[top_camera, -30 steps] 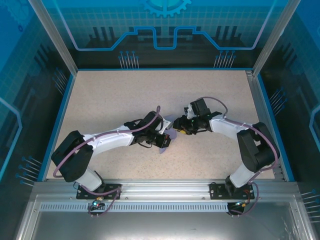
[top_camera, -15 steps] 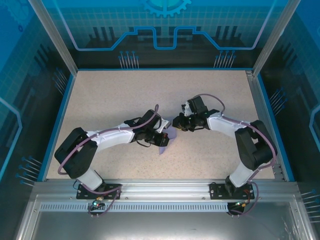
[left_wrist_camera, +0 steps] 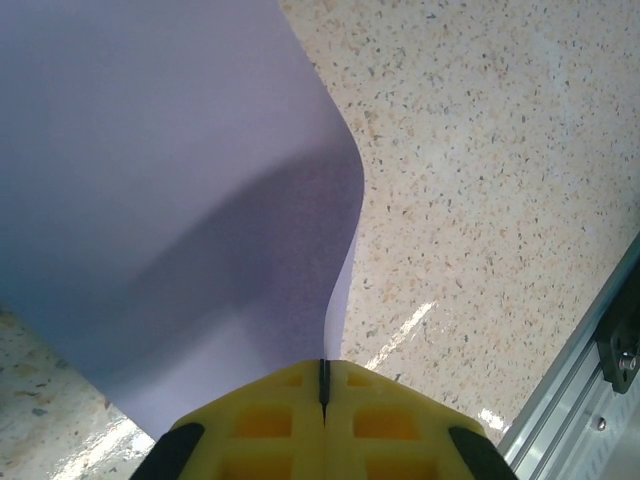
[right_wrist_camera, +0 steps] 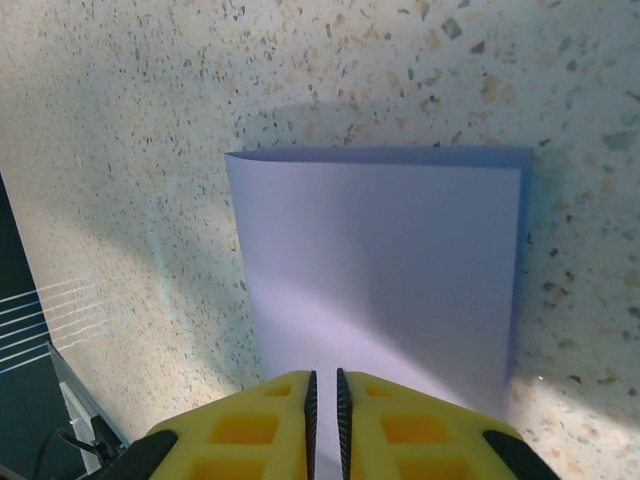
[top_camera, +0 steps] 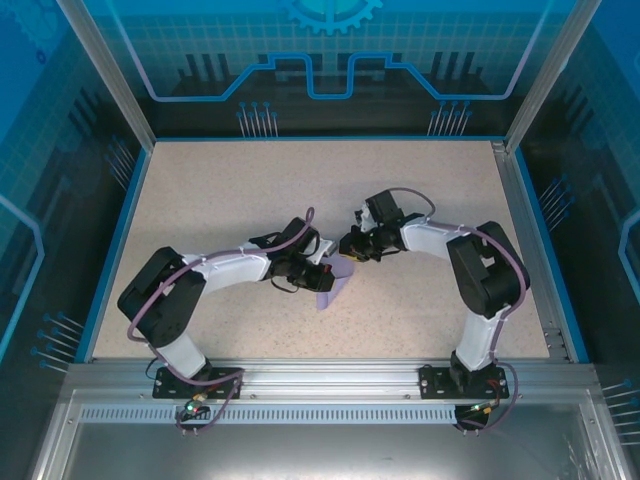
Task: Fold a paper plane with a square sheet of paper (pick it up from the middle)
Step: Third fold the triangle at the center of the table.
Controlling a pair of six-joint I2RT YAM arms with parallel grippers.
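Top external: mid-counter [top_camera: 220, 190], we see left gripper [top_camera: 325, 277] and right gripper [top_camera: 348, 250], jaws clamped on the doubled-over paper [top_camera: 335, 290]. First fold, we judge; next calls for pressing the crease flat.

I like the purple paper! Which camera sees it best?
Right wrist: the paper shows nearly whole, far edge and corners sharp. Left wrist crops a curled sheet; top shows just a small sliver.

Sheet [top_camera: 336, 284] sits over table [top_camera: 220, 200], between left pincer [left_wrist_camera: 323, 372] and right pincer [right_wrist_camera: 323, 385].
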